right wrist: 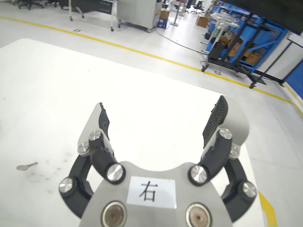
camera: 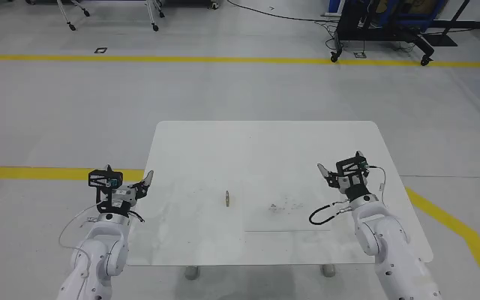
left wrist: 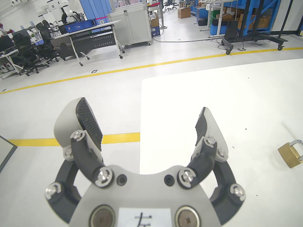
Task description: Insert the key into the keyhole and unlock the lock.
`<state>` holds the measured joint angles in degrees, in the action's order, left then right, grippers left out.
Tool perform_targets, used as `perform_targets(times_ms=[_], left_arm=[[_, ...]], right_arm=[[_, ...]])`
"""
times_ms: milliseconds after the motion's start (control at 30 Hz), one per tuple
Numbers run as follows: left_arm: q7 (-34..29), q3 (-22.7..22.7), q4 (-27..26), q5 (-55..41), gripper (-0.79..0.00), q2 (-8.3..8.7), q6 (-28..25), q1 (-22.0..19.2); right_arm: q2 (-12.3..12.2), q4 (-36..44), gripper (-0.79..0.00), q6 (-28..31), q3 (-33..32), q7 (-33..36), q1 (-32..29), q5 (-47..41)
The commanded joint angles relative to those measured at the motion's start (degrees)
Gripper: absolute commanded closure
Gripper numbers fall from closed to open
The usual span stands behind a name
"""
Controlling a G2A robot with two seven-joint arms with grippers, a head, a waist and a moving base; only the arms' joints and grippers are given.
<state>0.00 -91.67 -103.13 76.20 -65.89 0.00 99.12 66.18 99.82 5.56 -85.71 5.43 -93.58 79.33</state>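
Top view: the white table is carrying the lock near the middle of its front half. The key is lying apart from the lock, toward the right arm's side, with bare tabletop between them. The left gripper is hanging at the table's left edge. The right gripper is hanging over the right part of the table. Both are well apart from the lock and the key. A yellow floor line is running beyond the far edge.

Left wrist view: the left gripper is showing its jaws spread wide, nothing between the ribbed pads, one finger over the floor and one over the table. The lock, brass with a silver shackle, is lying on the tabletop, off to the side of the open jaws and not touching them. Desks and blue racks are standing in the room behind.

Right wrist view: the right gripper is likewise standing wide open and holding nothing, over the table near a corner. The key is lying flat beside faint smudges, clear of the fingers.
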Motion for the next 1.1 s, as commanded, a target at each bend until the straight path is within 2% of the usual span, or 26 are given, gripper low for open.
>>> perform_targets(times_ms=[0,100,367,433,533,633,767,800,933,967,1000,1033,1067], left_arm=[[0.00,0.00,0.00,0.00,-0.785,0.00,0.00,0.00],[0.00,0.00,0.00,0.00,-0.785,0.00,0.00,0.00],[0.00,0.00,0.00,0.00,-0.785,0.00,0.00,0.00],[0.00,0.00,0.00,0.00,-0.785,0.00,0.00,0.00],[0.00,0.00,0.00,0.00,-0.785,0.00,0.00,0.00],[0.00,0.00,0.00,0.00,-0.785,0.00,0.00,0.00],[0.00,0.00,0.00,0.00,-0.785,0.00,0.00,0.00],[0.00,0.00,0.00,0.00,-0.785,0.00,0.00,0.00],[0.00,0.00,0.00,0.00,-0.785,0.00,0.00,0.00],[0.00,0.00,0.00,0.00,-0.785,0.00,0.00,0.00],[0.00,0.00,0.00,0.00,-0.785,0.00,0.00,0.00],[0.00,0.00,0.00,0.00,-0.785,0.00,0.00,0.00],[0.00,0.00,0.00,0.00,-0.785,0.00,0.00,0.00]], right_arm=[[0.08,-1.59,-0.785,3.43,1.90,1.83,2.03,-0.33],[0.07,-3.66,-0.785,6.61,3.10,5.23,4.78,-0.31],[0.07,-3.66,-0.785,6.61,3.10,5.23,4.78,-0.31],[0.10,-4.01,-0.785,8.18,3.44,5.17,4.83,-1.54],[-0.28,-6.43,-0.785,18.50,4.34,6.34,6.94,-2.84],[-1.05,-10.40,-0.785,33.25,4.95,6.17,10.12,-2.47],[-1.94,-16.51,-0.785,49.81,6.77,5.08,15.11,0.59],[-2.11,-17.93,-0.785,52.44,7.32,4.51,16.43,1.37],[-3.29,-20.94,-0.779,52.44,13.99,-1.16,19.33,3.90],[-3.81,-21.62,-0.597,52.44,15.60,-2.70,20.03,4.89],[-4.32,-22.31,-0.480,52.44,17.18,-4.26,20.71,5.77],[-4.74,-23.24,-0.382,52.44,18.37,-4.76,21.55,7.16],[-5.00,-23.71,-0.372,52.44,19.75,-5.31,22.32,8.15]])
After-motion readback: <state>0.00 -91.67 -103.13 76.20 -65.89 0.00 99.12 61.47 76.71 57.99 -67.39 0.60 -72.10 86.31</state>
